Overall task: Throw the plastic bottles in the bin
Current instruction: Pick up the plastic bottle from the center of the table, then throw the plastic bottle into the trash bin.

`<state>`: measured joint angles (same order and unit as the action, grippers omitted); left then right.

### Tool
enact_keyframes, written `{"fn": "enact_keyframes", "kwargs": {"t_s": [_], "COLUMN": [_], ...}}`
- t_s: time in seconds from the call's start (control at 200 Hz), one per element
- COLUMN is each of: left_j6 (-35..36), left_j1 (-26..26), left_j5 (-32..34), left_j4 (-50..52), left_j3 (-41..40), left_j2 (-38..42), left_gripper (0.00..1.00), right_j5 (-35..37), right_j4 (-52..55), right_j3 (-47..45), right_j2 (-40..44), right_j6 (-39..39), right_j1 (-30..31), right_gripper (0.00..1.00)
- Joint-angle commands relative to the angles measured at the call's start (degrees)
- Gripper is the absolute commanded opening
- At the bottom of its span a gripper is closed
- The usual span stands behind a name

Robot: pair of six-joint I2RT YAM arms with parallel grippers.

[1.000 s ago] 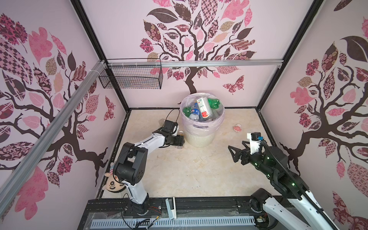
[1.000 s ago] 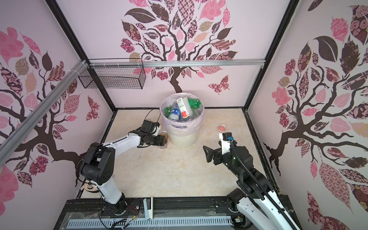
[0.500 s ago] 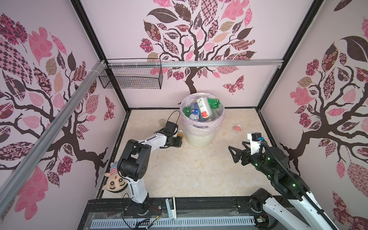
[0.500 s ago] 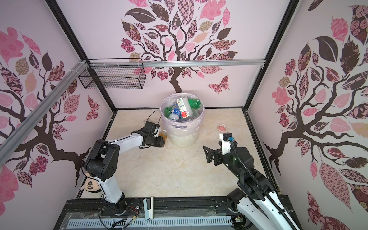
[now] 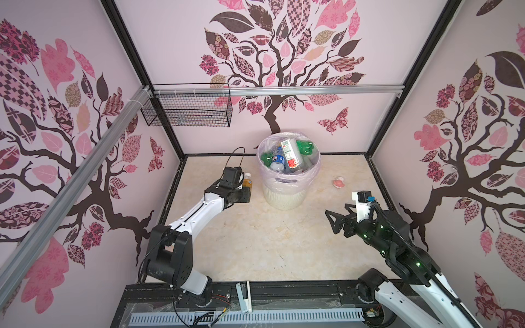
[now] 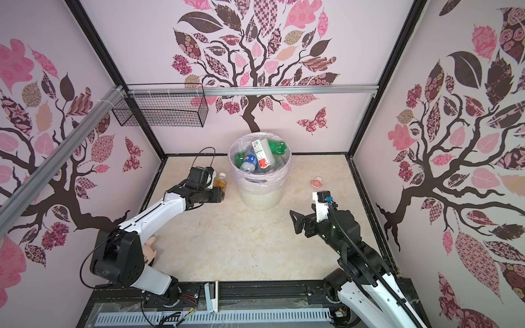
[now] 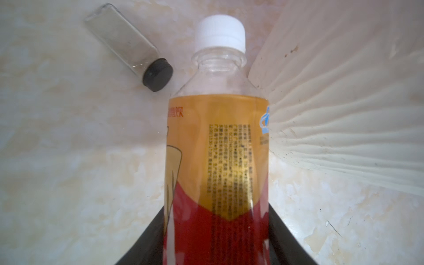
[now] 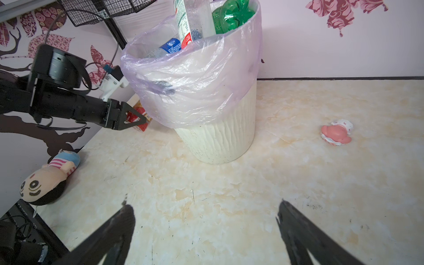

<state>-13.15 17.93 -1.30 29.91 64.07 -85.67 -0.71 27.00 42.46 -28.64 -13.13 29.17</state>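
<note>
**Bimanual cell seen from above and from both wrists.**

**Left arm** (image 5: 199,211): it runs from its base at the near edge diagonally forward. The shoulder block is raised and the white forearm stretches low toward the bin (image 5: 284,198). The wrist is tipped steeply down.

**Left gripper** (image 5: 247,190): it ends just beside the bin's left wall, with its jaws clamped on a bottle (image 5: 246,183). The bottle is tilted well over, with a white cap at its raised forward end, a clear neck, and a label that is orange above and red below. The fingers (image 7: 146,243) press on either side of the red lower part. Whether its base rests on the floor (image 5: 255,241) or hangs just above it cannot be told. Whether it touches the bin cannot be told either.

**Right arm** (image 5: 397,255): it rises from its base at the near right with the elbow bent. The forearm points left across the floor.

**Right gripper** (image 5: 332,223): it hovers over bare floor, well apart from the bin. Its jaws are spread wide and hold nothing.

**Bin:** it stands at the far middle of the floor, near the back wall, with a pink liner folded over the rim. It is heaped with bottles (image 5: 287,154), green ones and clear blue-labelled ones. One with a red and white label stands above the rim.

**Other items:**
- A jar (image 7: 128,46) with a black lid lies on its side beyond the held bottle.
- A pink toy (image 5: 338,182) lies on the floor to the right of the bin.
- A doll (image 8: 48,176) lies by the left wall, near the left arm's base.
- A wire basket (image 5: 187,110) hangs from the rail at the back left.
</note>
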Motion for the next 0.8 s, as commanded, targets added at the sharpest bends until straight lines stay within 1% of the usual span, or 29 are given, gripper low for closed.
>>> {"fn": "enact_keyframes", "kwargs": {"t_s": [0.0, 0.1, 0.185, 0.425, 0.585, 0.795], "left_j6": [1.7, 3.8, 5.5, 7.3, 4.2, 0.4], "left_j1": [-1.3, -1.4, -1.4, -1.4, -1.2, -0.3], "left_j5": [1.5, 0.8, -2.0, -9.2, -16.2, -22.1], "left_j4": [6.2, 10.1, 13.7, 22.5, 20.1, 18.1], "left_j3": [5.1, 9.8, 14.9, 29.7, 33.2, 38.2], "left_j2": [3.6, 6.0, 6.8, 5.4, 4.8, 0.9], "left_gripper": [0.53, 0.53, 0.53, 0.51, 0.50, 0.52], "right_j5": [-0.5, -0.9, -1.1, -1.2, -1.2, -1.1], "right_j4": [0.8, 0.7, 0.8, 1.6, 2.2, 3.1], "right_j3": [0.3, 0.2, 0.1, 0.2, 0.3, 0.8], "right_j2": [0.9, 0.8, 0.7, 1.5, 1.8, 2.4], "right_j6": [-0.4, -0.4, -0.5, -0.8, -0.9, -0.9], "right_j1": [-0.2, -0.3, -0.2, -0.2, -0.2, -0.3], "right_gripper": [1.00, 1.00, 1.00, 1.00, 1.00, 1.00]}}
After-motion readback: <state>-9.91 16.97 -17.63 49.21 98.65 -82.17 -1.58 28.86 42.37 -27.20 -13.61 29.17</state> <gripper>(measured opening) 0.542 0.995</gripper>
